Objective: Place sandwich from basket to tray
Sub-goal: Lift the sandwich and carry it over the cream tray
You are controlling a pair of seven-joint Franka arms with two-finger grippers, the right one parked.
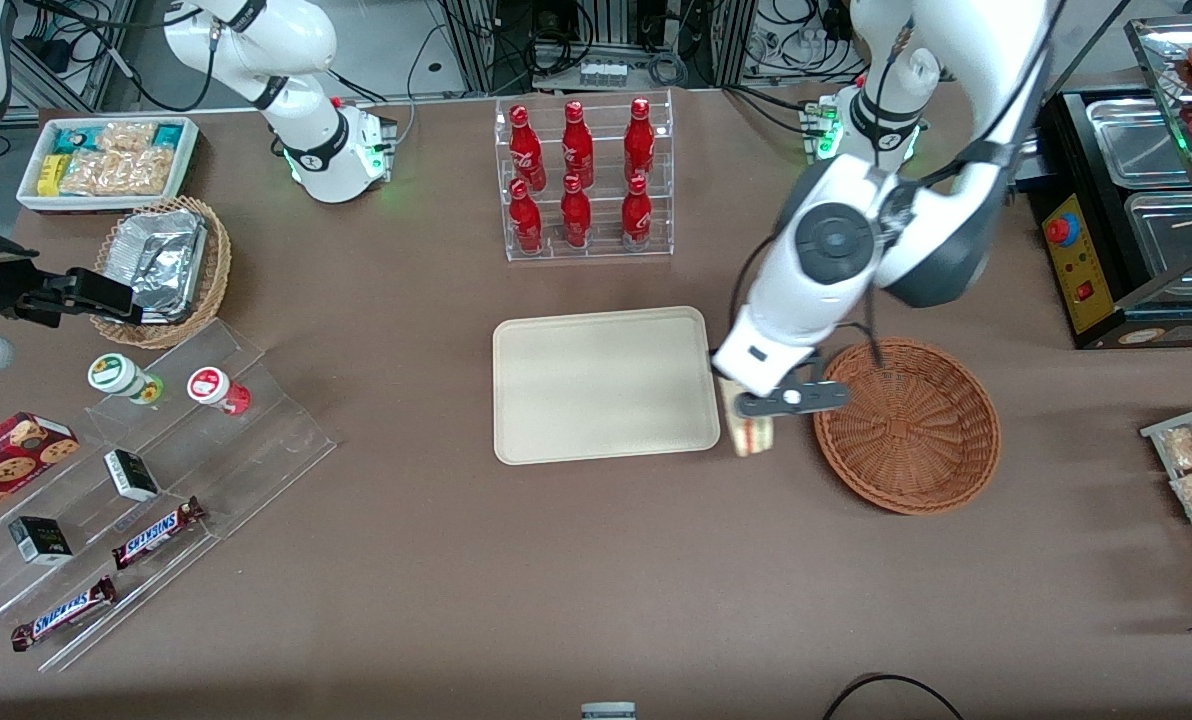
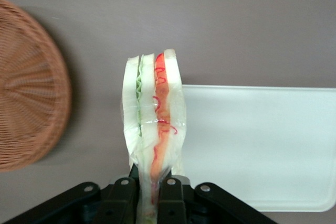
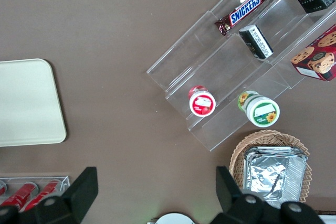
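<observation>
My gripper (image 1: 751, 412) (image 2: 149, 192) is shut on the clear-wrapped sandwich (image 1: 753, 434) (image 2: 154, 108), a pale wedge with green and red-orange layers. It hangs above the bare table in the gap between the cream tray (image 1: 601, 385) (image 2: 262, 145) and the reddish-brown woven basket (image 1: 906, 425) (image 2: 29, 87). The sandwich sits just off the tray's edge that faces the basket. Nothing lies in the basket or on the tray.
A clear rack of red bottles (image 1: 581, 180) stands farther from the front camera than the tray. Toward the parked arm's end are a tan wicker basket with foil containers (image 1: 161, 262), a white snack bin (image 1: 106, 160) and acrylic steps with snacks (image 1: 136, 470). A black warmer (image 1: 1126, 210) stands at the working arm's end.
</observation>
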